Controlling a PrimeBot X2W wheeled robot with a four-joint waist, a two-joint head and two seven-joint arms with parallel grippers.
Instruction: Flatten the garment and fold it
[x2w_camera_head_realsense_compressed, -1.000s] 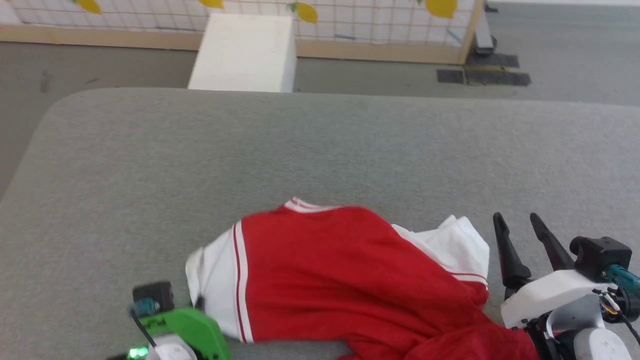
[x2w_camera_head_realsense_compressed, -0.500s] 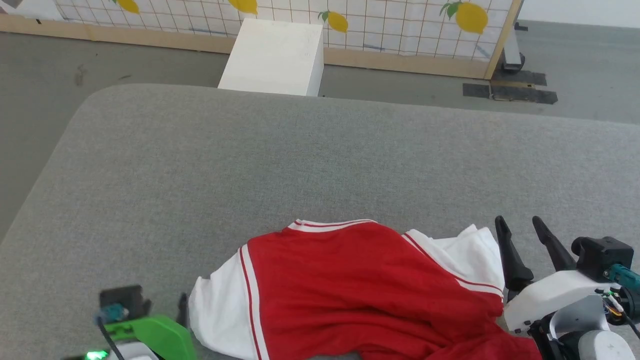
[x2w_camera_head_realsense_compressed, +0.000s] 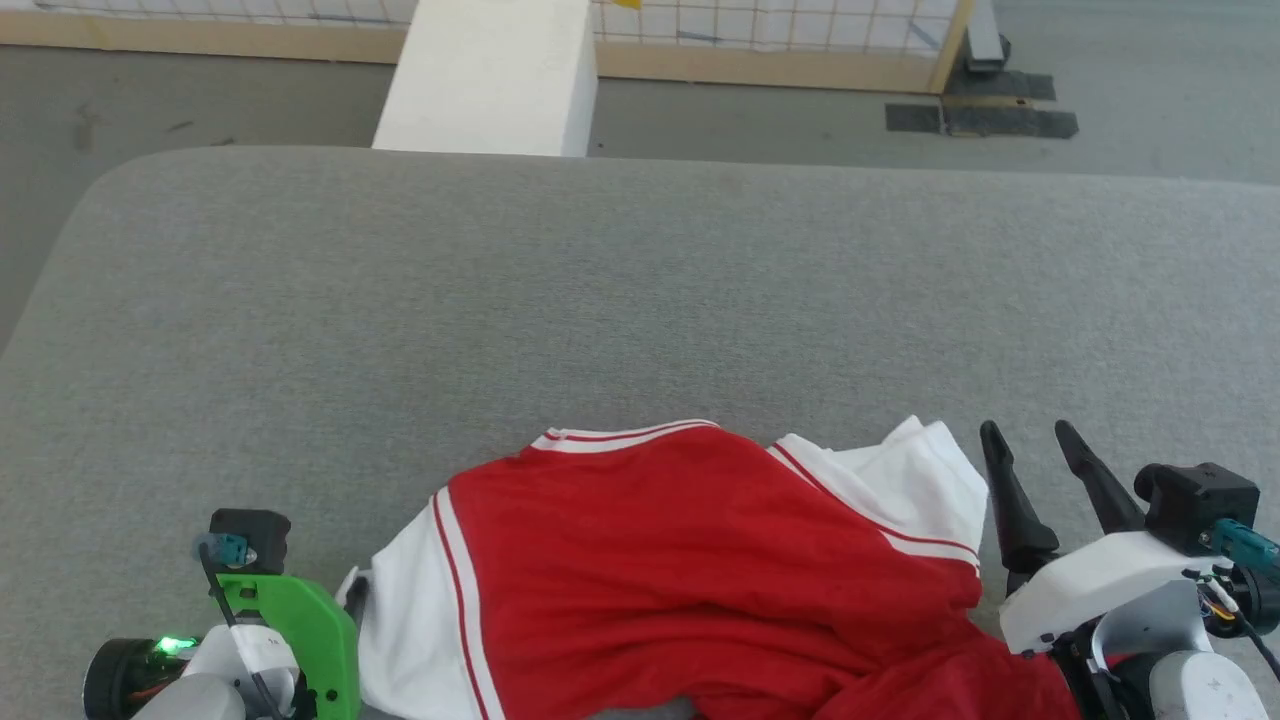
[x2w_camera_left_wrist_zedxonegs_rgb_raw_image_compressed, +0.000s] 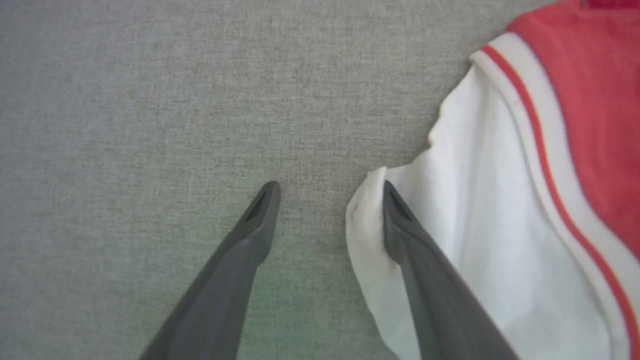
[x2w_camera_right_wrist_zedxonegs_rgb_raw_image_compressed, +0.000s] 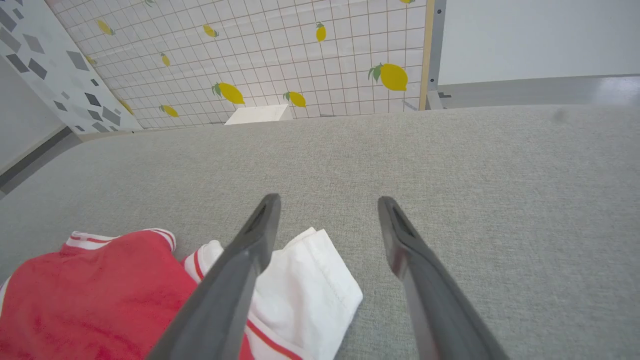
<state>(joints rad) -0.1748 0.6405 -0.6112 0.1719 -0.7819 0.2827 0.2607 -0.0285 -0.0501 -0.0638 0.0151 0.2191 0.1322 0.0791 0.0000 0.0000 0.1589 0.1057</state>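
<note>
At the grey table's (x2w_camera_head_realsense_compressed: 640, 280) near edge the garment (x2w_camera_head_realsense_compressed: 700, 560) is lying bunched, and my left gripper (x2w_camera_left_wrist_zedxonegs_rgb_raw_image_compressed: 327, 192), having just released its white sleeve (x2w_camera_left_wrist_zedxonegs_rgb_raw_image_compressed: 475, 240), is hovering spread there while my right gripper (x2w_camera_head_realsense_compressed: 1027, 432) is waiting open toward the table's right, so flattening, I reckon, is only beginning.

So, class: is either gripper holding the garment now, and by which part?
Nothing is held. The left gripper and the right gripper stand open, each at a white edge of the garment.
</note>
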